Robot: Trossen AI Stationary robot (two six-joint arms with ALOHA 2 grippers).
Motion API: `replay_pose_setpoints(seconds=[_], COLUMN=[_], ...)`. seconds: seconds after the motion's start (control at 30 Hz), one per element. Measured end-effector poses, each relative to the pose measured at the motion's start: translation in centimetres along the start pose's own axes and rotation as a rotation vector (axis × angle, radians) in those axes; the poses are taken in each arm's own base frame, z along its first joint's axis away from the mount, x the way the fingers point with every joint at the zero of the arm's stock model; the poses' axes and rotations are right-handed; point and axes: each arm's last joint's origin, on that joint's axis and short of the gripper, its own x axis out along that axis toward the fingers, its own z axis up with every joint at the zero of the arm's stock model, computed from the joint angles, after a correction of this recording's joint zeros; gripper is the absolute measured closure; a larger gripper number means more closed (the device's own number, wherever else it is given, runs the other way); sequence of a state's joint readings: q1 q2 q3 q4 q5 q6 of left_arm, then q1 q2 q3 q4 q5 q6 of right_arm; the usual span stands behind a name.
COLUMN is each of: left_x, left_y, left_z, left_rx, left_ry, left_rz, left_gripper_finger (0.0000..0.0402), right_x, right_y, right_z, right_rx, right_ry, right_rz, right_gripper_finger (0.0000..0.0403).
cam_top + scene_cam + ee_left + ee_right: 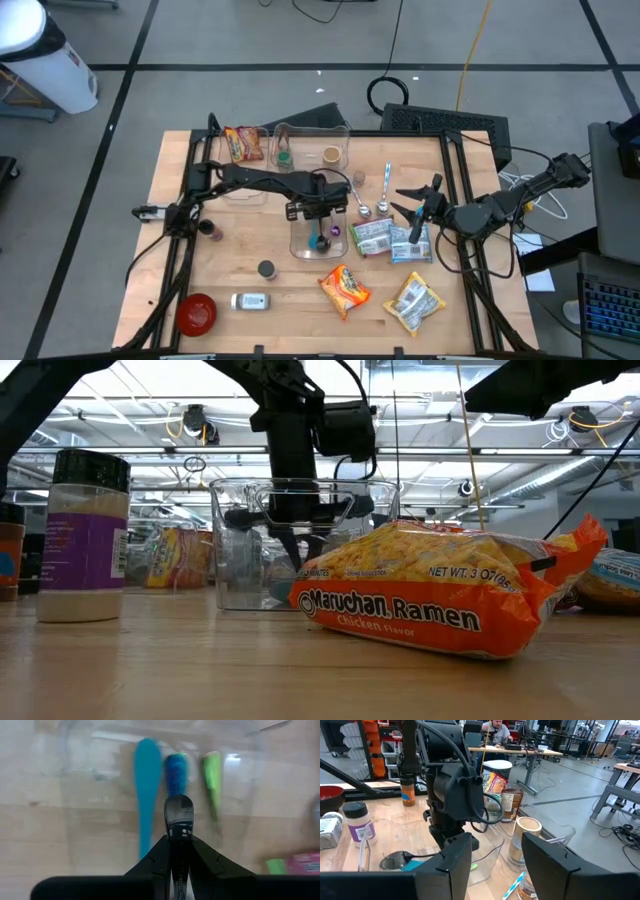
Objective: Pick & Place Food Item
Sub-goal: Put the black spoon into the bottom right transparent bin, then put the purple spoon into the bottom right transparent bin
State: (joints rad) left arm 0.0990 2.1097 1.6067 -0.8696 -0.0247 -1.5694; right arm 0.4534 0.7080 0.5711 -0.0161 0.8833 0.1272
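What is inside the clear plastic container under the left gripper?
The clear plastic container holds three utensils: teal, blue, green. The left gripper, holding a black spoon, hides their lower parts.

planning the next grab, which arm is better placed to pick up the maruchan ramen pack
Probably the right. The right hand hovers open and empty beside the food packets, while the left hand is down in the clear bin, shut on a dark spoon. The ramen pack lies between them.
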Motion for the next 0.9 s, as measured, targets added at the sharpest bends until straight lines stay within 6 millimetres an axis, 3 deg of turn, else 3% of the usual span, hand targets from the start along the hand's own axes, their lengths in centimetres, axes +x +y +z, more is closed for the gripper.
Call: replay_pose_setpoints(seconds=[0.9], left_x=[0.97], left_y=[-0.04], left_z=[0.52], left_rx=[-0.021], left_ry=[0.024], left_rz=[0.017], left_gripper_finger=[0.0320], right_x=[0.00], right_y=[-0.05], right_z=[-0.39], right_rx=[-0.035], right_ry=[0.029], right_rz=[-0.004], right_gripper_finger=[0.0238])
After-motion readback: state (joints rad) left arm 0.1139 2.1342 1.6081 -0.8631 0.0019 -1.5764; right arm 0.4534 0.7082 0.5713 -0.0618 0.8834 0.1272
